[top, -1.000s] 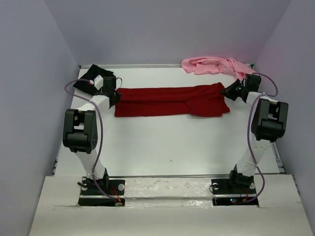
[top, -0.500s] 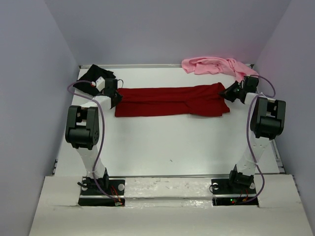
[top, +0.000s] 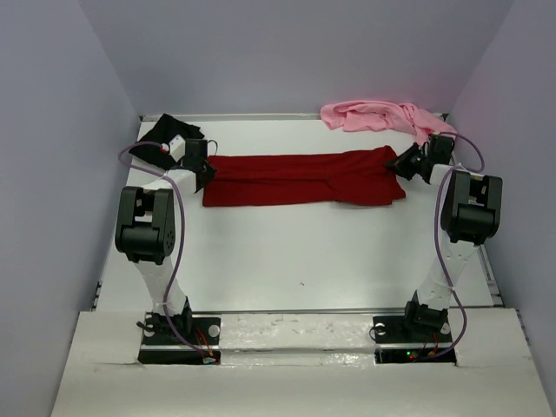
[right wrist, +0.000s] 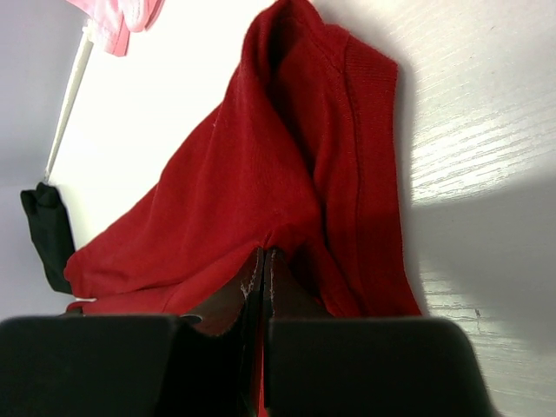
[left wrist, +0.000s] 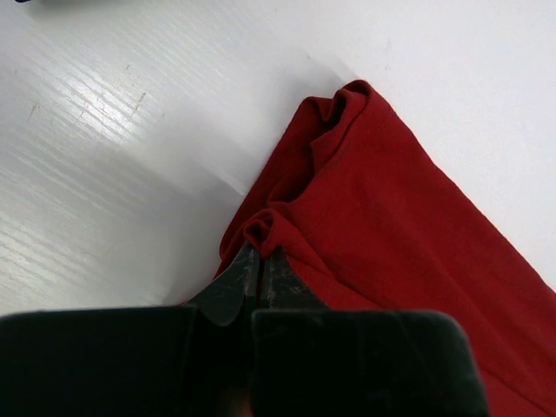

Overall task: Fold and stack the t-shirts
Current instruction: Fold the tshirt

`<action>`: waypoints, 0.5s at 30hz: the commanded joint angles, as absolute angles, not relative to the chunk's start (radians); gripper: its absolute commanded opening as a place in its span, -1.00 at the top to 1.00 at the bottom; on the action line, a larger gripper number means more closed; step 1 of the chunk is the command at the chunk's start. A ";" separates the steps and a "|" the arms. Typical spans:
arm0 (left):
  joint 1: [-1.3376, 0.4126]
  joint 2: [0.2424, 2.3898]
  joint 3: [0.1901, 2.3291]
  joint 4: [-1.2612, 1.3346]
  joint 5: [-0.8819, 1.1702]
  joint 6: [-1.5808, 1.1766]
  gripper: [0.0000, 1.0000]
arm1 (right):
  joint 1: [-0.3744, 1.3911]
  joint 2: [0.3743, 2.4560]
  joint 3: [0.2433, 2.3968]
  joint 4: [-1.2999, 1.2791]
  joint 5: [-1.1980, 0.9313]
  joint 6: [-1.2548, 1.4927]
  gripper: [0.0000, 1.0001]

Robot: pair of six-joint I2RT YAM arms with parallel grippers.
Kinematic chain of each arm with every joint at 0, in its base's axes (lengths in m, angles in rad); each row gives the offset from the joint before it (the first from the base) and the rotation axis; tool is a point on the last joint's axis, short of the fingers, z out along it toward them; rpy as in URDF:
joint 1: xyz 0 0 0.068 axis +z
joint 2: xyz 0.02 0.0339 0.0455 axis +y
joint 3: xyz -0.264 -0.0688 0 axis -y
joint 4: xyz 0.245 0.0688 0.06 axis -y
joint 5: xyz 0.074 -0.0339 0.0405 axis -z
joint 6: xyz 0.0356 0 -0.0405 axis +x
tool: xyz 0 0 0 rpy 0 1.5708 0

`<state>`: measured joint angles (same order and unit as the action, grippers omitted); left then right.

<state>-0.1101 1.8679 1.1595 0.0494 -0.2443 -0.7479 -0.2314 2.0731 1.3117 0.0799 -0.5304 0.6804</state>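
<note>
The dark red t-shirt [top: 304,178] lies as a long folded band across the far middle of the table. My left gripper [top: 205,170] is shut on its left end; the left wrist view shows the jaws pinching a cloth fold [left wrist: 261,230]. My right gripper [top: 400,162] is shut on its right end, the jaws closed on red cloth [right wrist: 287,174]. The light pink t-shirt [top: 373,115] lies crumpled at the far right. The black t-shirt [top: 161,135] lies bunched at the far left corner, partly behind my left arm.
The white table [top: 295,252] is walled by grey panels on three sides. The pink shirt [right wrist: 122,17] and the black shirt [right wrist: 48,230] also show in the right wrist view.
Both arms have shifted slightly toward the far side; the left elbow moved a little right. The red shirt lies as before, both grippers still shut on its ends.
</note>
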 commanded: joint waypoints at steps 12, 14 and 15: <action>-0.103 1.793 1.209 0.081 -0.308 -0.718 1.00 | -0.225 2.063 1.387 0.129 -0.508 0.673 1.00; -0.101 1.790 1.215 0.081 -0.310 -0.716 1.00 | -0.225 2.062 1.394 0.129 -0.511 0.675 1.00; -0.101 1.789 1.215 0.081 -0.310 -0.716 1.00 | -0.225 2.060 1.397 0.129 -0.512 0.678 1.00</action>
<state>-0.1101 1.8534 1.1675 0.0563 -0.2493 -0.7368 -0.2276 2.0731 1.3453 0.0814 -0.5308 0.6811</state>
